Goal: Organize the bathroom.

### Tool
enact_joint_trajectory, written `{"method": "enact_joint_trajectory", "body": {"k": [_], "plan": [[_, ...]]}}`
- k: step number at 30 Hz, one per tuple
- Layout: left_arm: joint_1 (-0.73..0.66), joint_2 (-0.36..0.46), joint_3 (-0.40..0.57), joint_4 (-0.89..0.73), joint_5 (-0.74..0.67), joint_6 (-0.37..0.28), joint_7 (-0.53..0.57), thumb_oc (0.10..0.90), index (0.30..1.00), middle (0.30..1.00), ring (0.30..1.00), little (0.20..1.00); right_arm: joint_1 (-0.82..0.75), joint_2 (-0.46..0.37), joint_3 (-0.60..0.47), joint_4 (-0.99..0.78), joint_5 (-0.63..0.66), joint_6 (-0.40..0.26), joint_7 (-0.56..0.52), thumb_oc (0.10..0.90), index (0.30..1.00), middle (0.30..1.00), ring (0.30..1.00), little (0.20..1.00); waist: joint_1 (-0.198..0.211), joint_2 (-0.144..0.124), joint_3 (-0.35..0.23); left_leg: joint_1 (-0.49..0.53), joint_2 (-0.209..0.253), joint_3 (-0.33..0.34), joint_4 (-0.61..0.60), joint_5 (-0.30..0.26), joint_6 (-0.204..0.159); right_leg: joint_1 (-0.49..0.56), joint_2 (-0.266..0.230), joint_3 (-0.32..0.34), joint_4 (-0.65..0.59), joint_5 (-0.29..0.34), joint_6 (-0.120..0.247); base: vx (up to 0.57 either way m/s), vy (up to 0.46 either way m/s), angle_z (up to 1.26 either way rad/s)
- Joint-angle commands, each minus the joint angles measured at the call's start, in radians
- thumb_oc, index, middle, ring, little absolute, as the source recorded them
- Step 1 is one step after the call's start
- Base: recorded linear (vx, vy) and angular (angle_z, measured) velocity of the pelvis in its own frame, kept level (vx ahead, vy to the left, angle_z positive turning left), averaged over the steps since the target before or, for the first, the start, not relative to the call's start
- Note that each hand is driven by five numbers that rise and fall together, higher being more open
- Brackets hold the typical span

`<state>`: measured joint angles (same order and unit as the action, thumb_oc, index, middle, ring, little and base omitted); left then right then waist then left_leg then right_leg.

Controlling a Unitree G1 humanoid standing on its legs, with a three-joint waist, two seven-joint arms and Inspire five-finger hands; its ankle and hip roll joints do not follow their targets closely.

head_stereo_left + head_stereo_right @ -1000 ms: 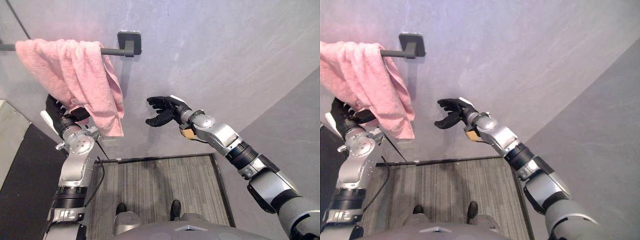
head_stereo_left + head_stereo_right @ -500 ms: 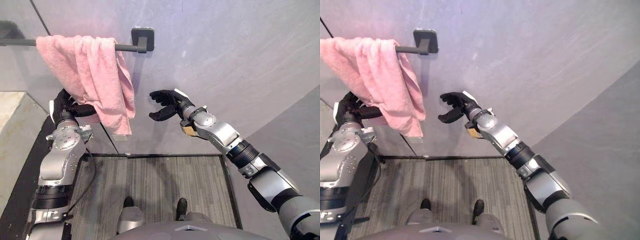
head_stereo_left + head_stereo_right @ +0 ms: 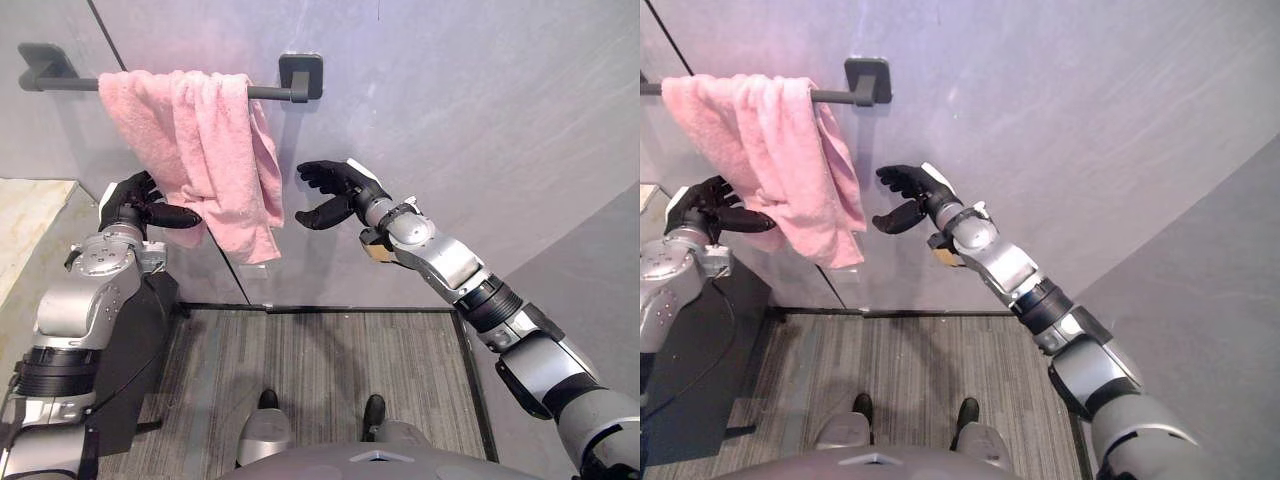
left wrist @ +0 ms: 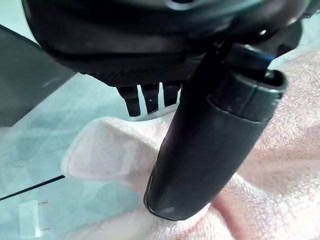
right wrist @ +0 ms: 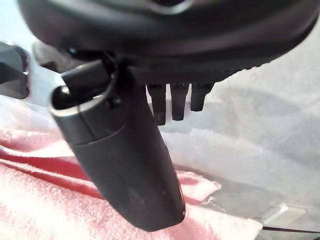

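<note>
Here, at the far left, the left hand (image 3: 135, 205) is raised beside the lower edge of the pink towel (image 3: 205, 150). Its fingers are loosely bent and its thumb is stretched out toward the cloth. In the left wrist view the thumb lies right over the towel, but nothing is seen to be pinched, so the hand is taken to be released.

In the middle, the pink towel is hung in a bunch over the dark towel bar (image 3: 268, 93) on the grey wall (image 3: 480, 110). It is crumpled, and one side hangs lower than the other.

To the right of it, the right hand (image 3: 335, 190) is held up just beside the towel's edge. Its fingers and thumb are spread apart and nothing is held in it.

The towel probably needs to be spread flat. It could be pulled off the bar and dropped on the floor (image 3: 330, 360) if one side is tugged too hard. The cloth could also be missed by the right hand, since its edge is thin and floppy.
</note>
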<state>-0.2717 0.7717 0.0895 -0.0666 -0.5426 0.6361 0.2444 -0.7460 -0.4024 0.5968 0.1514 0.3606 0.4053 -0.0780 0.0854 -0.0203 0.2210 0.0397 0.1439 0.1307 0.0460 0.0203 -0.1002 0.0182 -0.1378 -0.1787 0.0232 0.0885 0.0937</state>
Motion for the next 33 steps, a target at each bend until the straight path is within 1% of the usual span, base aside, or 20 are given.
{"method": "enact_joint_trajectory", "body": {"k": [1,4,6,7,11,12,13,14,17,19,21,23,27,33], "plan": [[-0.320,0.052,-0.154,-0.073,-0.015,-0.146,-0.247,0.800,0.900,0.900,0.900,0.900,-0.203,0.024,-0.040,-0.076,0.001,-0.110,-0.051,0.800,0.900,0.900,0.900,0.900,-0.066,0.029,-0.117,0.012,0.015,0.081,0.190,-0.163,0.040,-0.025,-0.120,0.085,0.115,-0.106,0.130,0.00,0.000,0.00],[-0.339,0.075,-0.175,-0.048,0.006,-0.158,-0.287,0.800,0.900,0.900,0.900,0.900,-0.202,0.033,-0.035,-0.059,0.030,-0.086,-0.073,0.800,0.900,0.900,0.900,0.900,-0.067,0.033,-0.115,0.010,0.017,0.084,0.196,-0.164,0.040,-0.027,-0.122,0.085,0.115,-0.102,0.130,0.00,0.000,0.00],[-0.351,0.091,-0.188,-0.033,0.017,-0.163,-0.309,0.800,0.900,0.900,0.900,0.900,-0.201,0.037,-0.031,-0.037,0.071,-0.078,-0.085,0.800,0.900,0.900,0.900,0.900,-0.065,0.036,-0.113,0.007,0.017,0.085,0.201,-0.165,0.040,-0.026,-0.123,0.086,0.114,-0.100,0.130,0.00,0.000,0.00],[-0.369,0.107,-0.211,-0.014,0.019,-0.173,-0.345,0.800,0.900,0.900,0.900,0.900,-0.199,0.049,-0.027,-0.005,0.084,-0.076,-0.099,0.800,0.900,0.900,0.900,0.900,-0.065,0.040,-0.111,0.004,0.018,0.087,0.211,-0.168,0.039,-0.026,-0.125,0.088,0.114,-0.097,0.130,0.00,0.000,0.00],[-0.388,0.114,-0.226,0.003,-0.021,-0.162,-0.329,0.800,0.900,0.900,0.900,0.900,-0.197,0.063,-0.022,0.031,0.084,-0.094,-0.086,0.800,0.900,0.900,0.900,0.900,-0.064,0.045,-0.110,0.000,0.019,0.089,0.219,-0.170,0.037,-0.026,-0.128,0.088,0.113,-0.095,0.130,0.00,0.000,0.00],[-0.389,0.115,-0.225,0.005,-0.054,-0.148,-0.297,0.800,0.900,0.900,0.900,0.900,-0.192,0.066,-0.020,0.036,0.073,-0.092,-0.083,0.800,0.900,0.900,0.900,0.900,-0.063,0.045,-0.112,-0.001,0.019,0.088,0.220,-0.171,0.038,-0.024,-0.130,0.086,0.112,-0.094,0.131,0.01,0.009,-0.04],[-0.388,0.113,-0.222,0.009,-0.064,-0.144,-0.288,0.800,0.900,0.900,0.900,0.900,-0.190,0.069,-0.019,0.041,0.070,-0.093,-0.082,0.800,0.900,0.900,0.900,0.900,-0.062,0.045,-0.113,-0.002,0.018,0.088,0.220,-0.171,0.038,-0.024,-0.130,0.086,0.110,-0.094,0.131,0.02,0.017,-0.09],[-0.385,0.117,-0.211,0.021,-0.070,-0.129,-0.251,0.800,0.900,0.900,0.900,0.900,-0.186,0.073,-0.013,0.052,0.062,-0.097,-0.081,0.800,0.900,0.900,0.900,0.900,-0.060,0.046,-0.116,-0.004,0.018,0.089,0.223,-0.173,0.038,-0.025,-0.131,0.086,0.109,-0.093,0.131,0.01,0.013,-0.09],[-0.378,0.134,-0.197,0.045,-0.024,-0.121,-0.253,0.800,0.900,0.900,0.900,0.900,-0.187,0.074,-0.010,0.066,0.066,-0.100,-0.089,0.800,0.900,0.900,0.900,0.900,-0.057,0.046,-0.115,-0.005,0.020,0.089,0.230,-0.175,0.038,-0.026,-0.132,0.084,0.108,-0.090,0.131,0.00,0.005,-0.02],[-0.373,0.159,-0.189,0.091,0.026,-0.138,-0.292,0.800,0.900,0.900,0.900,0.900,-0.194,0.076,-0.015,0.080,0.068,-0.097,-0.094,0.800,0.900,0.900,0.900,0.900,-0.052,0.048,-0.110,-0.007,0.022,0.088,0.236,-0.177,0.038,-0.027,-0.136,0.080,0.111,-0.089,0.131,0.00,0.000,0.00],[-0.375,0.171,-0.188,0.115,0.044,-0.151,-0.316,0.800,0.900,0.900,0.900,0.900,-0.201,0.078,-0.017,0.083,0.069,-0.094,-0.093,0.800,0.900,0.900,0.900,0.900,-0.050,0.049,-0.108,-0.008,0.022,0.087,0.235,-0.176,0.038,-0.028,-0.136,0.078,0.112,-0.090,0.132,0.00,0.000,0.00],[-0.382,0.187,-0.194,0.155,0.047,-0.180,-0.346,0.800,0.900,0.900,0.900,0.900,-0.214,0.077,-0.015,0.091,0.070,-0.090,-0.093,0.800,0.900,0.900,0.900,0.900,-0.047,0.049,-0.104,-0.012,0.023,0.086,0.238,-0.176,0.036,-0.030,-0.137,0.074,0.114,-0.089,0.132,0.00,0.000,0.00],[-0.385,0.193,-0.190,0.186,0.028,-0.197,-0.335,0.800,0.900,0.900,0.900,0.900,-0.219,0.077,-0.013,0.095,0.066,-0.086,-0.094,0.800,0.900,0.900,0.900,0.900,-0.046,0.047,-0.100,-0.017,0.025,0.085,0.241,-0.174,0.034,-0.034,-0.137,0.074,0.114,-0.088,0.131,0.00,0.000,0.00],[-0.383,0.203,-0.178,0.223,0.062,-0.205,-0.285,0.800,0.900,0.900,0.900,0.900,-0.215,0.074,-0.012,0.101,0.077,-0.087,-0.098,0.800,0.900,0.900,0.900,0.900,-0.048,0.046,-0.099,-0.017,0.025,0.086,0.237,-0.172,0.033,-0.037,-0.137,0.077,0.108,-0.084,0.131,0.00,0.000,0.00]]}}
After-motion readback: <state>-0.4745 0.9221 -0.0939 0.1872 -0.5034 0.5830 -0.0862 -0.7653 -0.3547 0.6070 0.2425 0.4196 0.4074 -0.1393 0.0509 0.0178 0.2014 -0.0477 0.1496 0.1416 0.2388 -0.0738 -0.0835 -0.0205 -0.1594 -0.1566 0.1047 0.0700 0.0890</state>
